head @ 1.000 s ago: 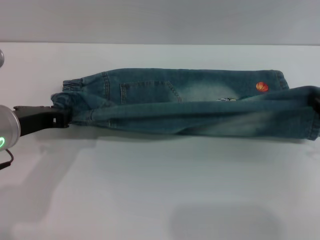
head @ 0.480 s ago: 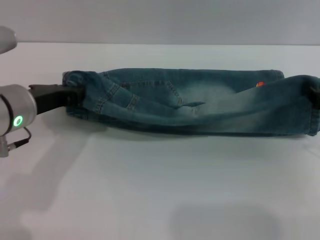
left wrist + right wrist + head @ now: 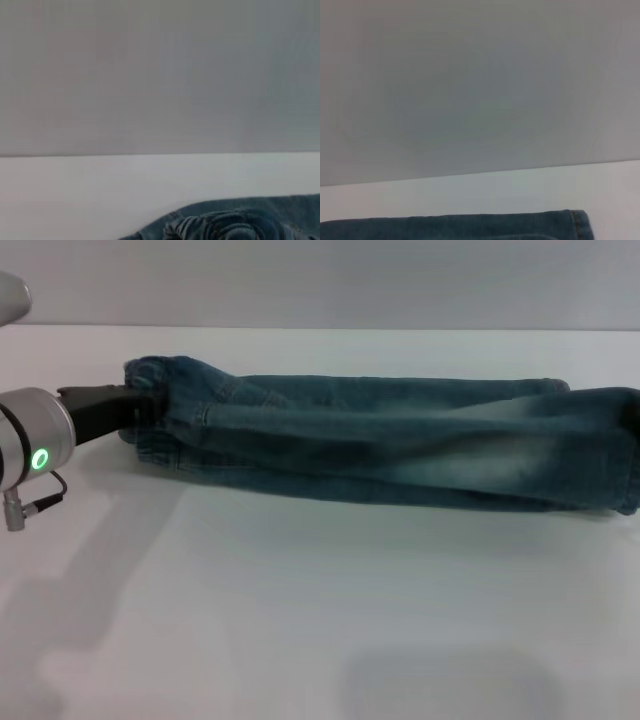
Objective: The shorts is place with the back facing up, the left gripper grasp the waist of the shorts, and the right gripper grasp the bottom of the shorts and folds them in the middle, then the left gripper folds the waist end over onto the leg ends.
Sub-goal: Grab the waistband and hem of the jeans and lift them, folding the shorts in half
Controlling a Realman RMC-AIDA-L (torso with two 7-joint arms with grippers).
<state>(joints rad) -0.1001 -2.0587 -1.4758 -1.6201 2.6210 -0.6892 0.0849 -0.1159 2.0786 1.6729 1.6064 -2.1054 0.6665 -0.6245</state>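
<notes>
Shorts (image 3: pixel 400 445) in faded blue denim, folded lengthwise, stretch along your white tabletop's (image 3: pixel 300 620) far edge, with the black green-ringed left gripper (image 3: pixel 135 408) pinching the ruffled waist (image 3: pixel 150 400) near the far-left corner; right gripper's out of view.

The shorts (image 3: pixel 390 445) have been folded lengthwise (pockets and embroidery now covered).

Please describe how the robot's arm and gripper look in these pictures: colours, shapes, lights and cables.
In the head view only the left arm shows clearly. The left gripper is a black claw on a silver cylindrical wrist with a glowing green ring light. A thin dark cable with a small metal plug hangs below. The right gripper is not visible.
</notes>
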